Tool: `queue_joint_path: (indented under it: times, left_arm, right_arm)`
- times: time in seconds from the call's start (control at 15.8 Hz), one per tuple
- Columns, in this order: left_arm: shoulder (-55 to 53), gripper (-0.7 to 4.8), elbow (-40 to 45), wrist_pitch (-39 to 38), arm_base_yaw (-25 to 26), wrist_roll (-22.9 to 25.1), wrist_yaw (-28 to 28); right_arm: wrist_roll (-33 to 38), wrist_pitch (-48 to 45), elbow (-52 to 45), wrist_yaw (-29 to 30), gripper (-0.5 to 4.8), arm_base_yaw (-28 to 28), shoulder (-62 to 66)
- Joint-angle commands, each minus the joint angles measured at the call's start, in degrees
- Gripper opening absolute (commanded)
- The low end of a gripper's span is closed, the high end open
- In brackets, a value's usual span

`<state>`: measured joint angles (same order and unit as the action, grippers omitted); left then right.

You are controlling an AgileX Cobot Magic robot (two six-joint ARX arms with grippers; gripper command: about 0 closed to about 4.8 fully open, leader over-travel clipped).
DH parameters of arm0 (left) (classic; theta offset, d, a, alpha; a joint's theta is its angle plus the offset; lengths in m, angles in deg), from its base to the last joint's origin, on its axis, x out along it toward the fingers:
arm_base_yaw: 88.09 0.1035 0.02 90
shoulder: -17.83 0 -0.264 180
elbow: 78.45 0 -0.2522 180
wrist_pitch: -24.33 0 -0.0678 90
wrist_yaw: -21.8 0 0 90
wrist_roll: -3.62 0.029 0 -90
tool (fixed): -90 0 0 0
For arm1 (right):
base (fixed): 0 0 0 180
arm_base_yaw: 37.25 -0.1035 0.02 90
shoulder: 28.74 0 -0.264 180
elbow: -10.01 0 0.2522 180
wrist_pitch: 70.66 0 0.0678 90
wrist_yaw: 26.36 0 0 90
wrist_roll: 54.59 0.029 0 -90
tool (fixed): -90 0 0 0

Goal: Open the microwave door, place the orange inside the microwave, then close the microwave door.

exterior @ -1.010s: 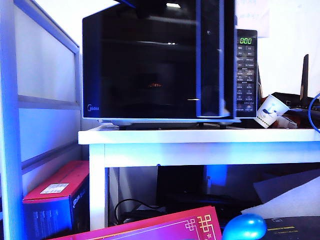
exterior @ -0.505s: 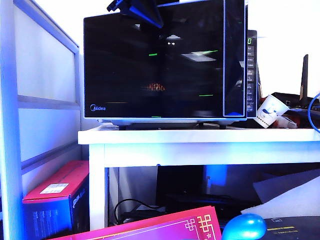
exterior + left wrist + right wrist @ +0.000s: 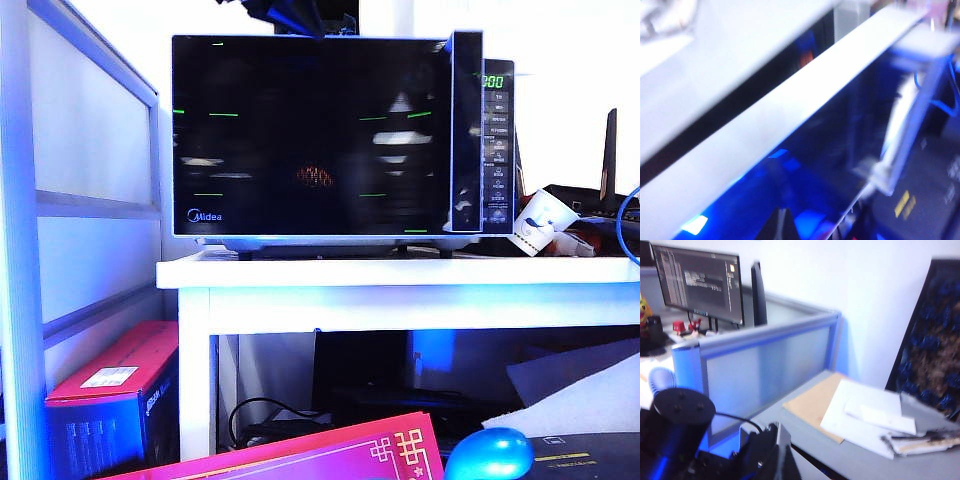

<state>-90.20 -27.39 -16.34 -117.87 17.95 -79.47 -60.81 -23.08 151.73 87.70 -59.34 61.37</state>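
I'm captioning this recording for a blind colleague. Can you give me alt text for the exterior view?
A microwave on a white table, its glossy black microwave door almost shut, an orange glow dim behind the glass. A dark gripper shows above it, partly cut off by the frame. A paper cup lies beside it.

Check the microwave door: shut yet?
Not quite. The microwave door is nearly flush with the front, but its right edge stands slightly proud beside the button panel.

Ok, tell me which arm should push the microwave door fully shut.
Left. Its end effector sits above the microwave door, which stands slightly ajar and whose top edge fills the left wrist view. The right end effector faces an office partition, away from the microwave.
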Motion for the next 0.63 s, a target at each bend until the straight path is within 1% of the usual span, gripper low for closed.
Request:
queue_joint_path:
  times: [0.06, 0.19, 0.38, 0.57, 0.63]
  left_arm:
    - [-2.38, -0.03, -0.02, 2.47, -0.11, -1.33, -0.35]
    - [-4.66, -0.03, -0.02, 4.44, -0.24, -1.31, -0.31]
    - [-7.87, -0.03, -0.04, 7.76, -1.09, -1.29, 0.83]
    - [-9.62, -0.03, -0.07, 10.56, -3.21, -1.25, 5.95]
    - [-9.92, -0.03, -0.09, 12.59, -4.07, -1.22, 8.26]
  right_arm:
    - [0.33, -2.78, 0.33, -0.28, -0.01, -0.09, -1.70]
    - [0.33, -2.84, 0.33, -2.40, -0.01, -0.07, -2.34]
    - [0.33, -3.26, 0.35, -2.93, -0.01, -0.09, -2.93]
    - [0.35, -3.69, 0.35, -2.91, -0.01, -0.09, -3.08]
    - [0.35, -3.67, 0.35, -2.91, -0.01, -0.09, -3.08]
